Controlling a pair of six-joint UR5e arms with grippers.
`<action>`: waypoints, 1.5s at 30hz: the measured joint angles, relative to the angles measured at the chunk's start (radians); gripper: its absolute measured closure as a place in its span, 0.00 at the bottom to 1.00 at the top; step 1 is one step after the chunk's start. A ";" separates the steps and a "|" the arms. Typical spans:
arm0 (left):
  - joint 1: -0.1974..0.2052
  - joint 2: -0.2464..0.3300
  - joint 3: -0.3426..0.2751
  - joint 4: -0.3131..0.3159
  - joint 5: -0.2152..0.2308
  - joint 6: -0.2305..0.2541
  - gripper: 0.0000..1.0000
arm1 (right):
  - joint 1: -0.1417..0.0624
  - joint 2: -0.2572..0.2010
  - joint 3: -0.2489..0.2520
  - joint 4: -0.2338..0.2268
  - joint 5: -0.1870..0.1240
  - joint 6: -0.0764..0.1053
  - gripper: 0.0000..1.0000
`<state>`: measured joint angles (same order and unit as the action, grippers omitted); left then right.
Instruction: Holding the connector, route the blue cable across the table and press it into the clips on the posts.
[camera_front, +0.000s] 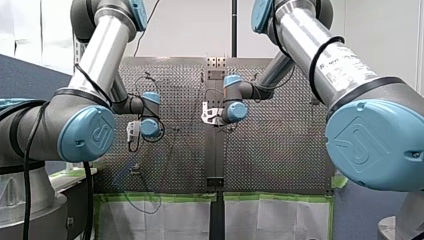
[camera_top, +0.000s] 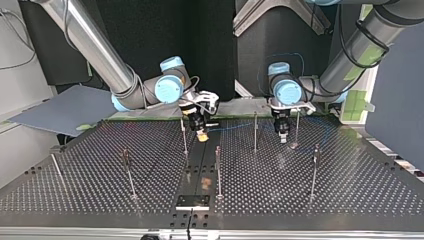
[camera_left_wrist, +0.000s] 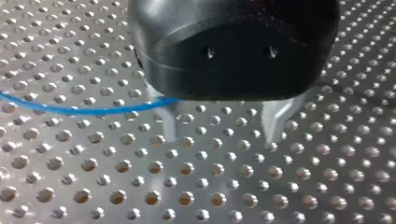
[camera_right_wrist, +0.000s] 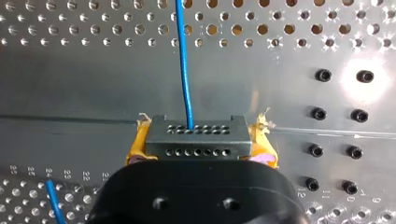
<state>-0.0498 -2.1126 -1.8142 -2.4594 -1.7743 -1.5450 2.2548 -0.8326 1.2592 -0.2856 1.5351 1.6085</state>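
**Connector clamped, blue cable strung along the far edge**

My right gripper (camera_right_wrist: 200, 151) is closed tight on the dark grey rectangular connector block (camera_right_wrist: 196, 135), which has two rows of small round holes in its face. The worn yellow pads (camera_right_wrist: 136, 145) press against the block's two short ends. The thin blue cable (camera_right_wrist: 183, 60) leaves a hole in the upper row and runs straight ahead of the gripper, over a smooth unperforated metal strip (camera_right_wrist: 93, 84) of the table. A second short stretch of the cable shows beside the gripper body, above the holed part.

In the top view this gripper hangs just left of centre, at the far side of the perforated metal table (camera_top: 350, 190). It is close to a thin upright metal post (camera_top: 184, 136). From there the cable goes right along the far edge, past a second far post (camera_top: 255, 131), toward my left arm. Whether it sits in any clip is too small to tell.

My left gripper (camera_left_wrist: 222, 133) has a black body and two bare metal fingers (camera_left_wrist: 275, 122). It points down at the table, right of centre in the top view and just beside a third far post (camera_top: 297, 127). Its claw stands wide, with only table holes between the fingers. The cable comes in from the side and reaches the outer face of one finger, where the gripper body hides it.

Nearer posts (camera_top: 218, 170) stand spread from left to right across the table.
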 joint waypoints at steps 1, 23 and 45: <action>0.000 0.000 0.000 -0.008 -0.001 0.000 0.00 | 0.000 0.000 0.000 0.000 0.000 0.000 1.00; -0.051 0.117 -0.101 -0.142 -0.002 -0.032 0.00 | 0.002 0.001 0.004 0.003 -0.003 0.005 1.00; -0.137 0.299 -0.284 -0.094 -0.005 -0.077 0.00 | 0.011 0.002 0.007 0.006 -0.019 0.005 1.00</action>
<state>-0.1873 -1.8135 -2.0985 -2.5536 -1.7794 -1.6216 2.2658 -0.8310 1.2661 -0.2794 1.5162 1.6140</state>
